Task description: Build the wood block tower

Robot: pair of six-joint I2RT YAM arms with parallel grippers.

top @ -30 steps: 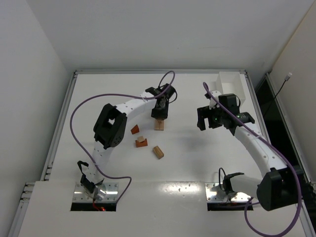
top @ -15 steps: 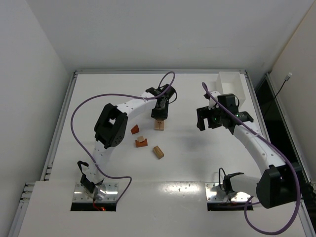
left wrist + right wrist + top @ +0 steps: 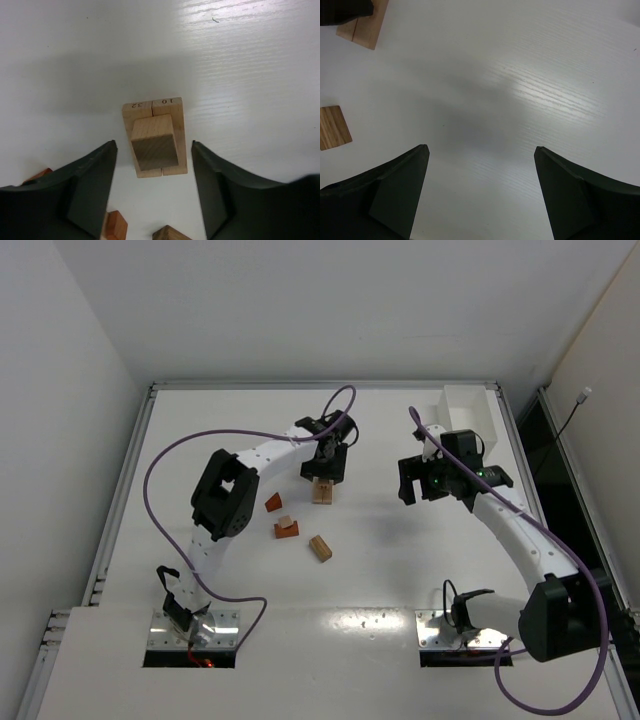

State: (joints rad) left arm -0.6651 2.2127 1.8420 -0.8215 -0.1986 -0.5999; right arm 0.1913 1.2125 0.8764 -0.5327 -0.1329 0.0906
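Note:
The wood block tower [image 3: 321,492] stands mid-table as two pale flat blocks [image 3: 172,109] lying side by side with one pale block [image 3: 154,141] upright on them. My left gripper [image 3: 153,145] hovers right over it, open, its fingers apart from the top block on both sides; in the top view the left gripper [image 3: 322,472] covers the stack's upper part. Loose pieces lie nearby: an orange wedge [image 3: 273,502], an orange block with a small pale one on it [image 3: 287,528], and a tan block [image 3: 320,547]. My right gripper [image 3: 420,485] hangs open and empty over bare table [image 3: 481,148].
A white box [image 3: 468,410] stands at the back right corner. The right wrist view shows the tan block [image 3: 334,127] at its left edge and the tower's base [image 3: 364,25] at the top left. Raised rails edge the table.
My left gripper has opened, letting go of the top block, which stays standing on the two flat blocks. The right arm has hardly moved.

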